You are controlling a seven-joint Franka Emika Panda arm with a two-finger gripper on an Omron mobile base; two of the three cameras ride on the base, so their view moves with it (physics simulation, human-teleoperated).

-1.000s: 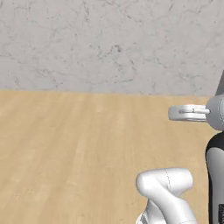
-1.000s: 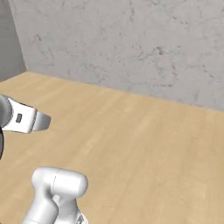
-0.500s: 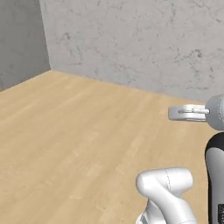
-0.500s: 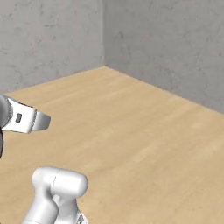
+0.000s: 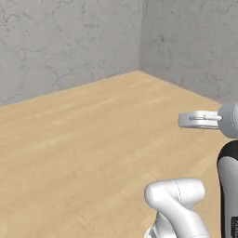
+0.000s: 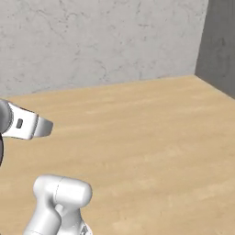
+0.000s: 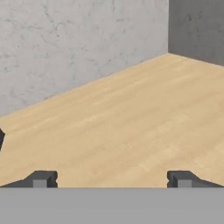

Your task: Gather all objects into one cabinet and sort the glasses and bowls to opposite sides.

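My gripper [image 7: 111, 178] is open, its two dark fingertips [image 7: 43, 178] standing far apart with nothing between them, and it looks out over a bare wooden floor [image 7: 131, 127]. In the left base view my white arm [image 5: 179, 204] rises at the lower right; in the right base view it is at the lower left [image 6: 59, 202]. The cabinet, the glasses, the bowls and the other objects are out of view.
Two grey concrete walls meet in a room corner [image 5: 141, 42], which also appears at the right of the right base view [image 6: 202, 41] and in the hand view [image 7: 168, 26]. Light wooden floor [image 5: 83, 139] stretches from the base to both walls.
The whole picture has shifted in both base views: the room corner came in from the left and slid rightward, so the base has turned. The arm keeps its pose and the gripper stays open.
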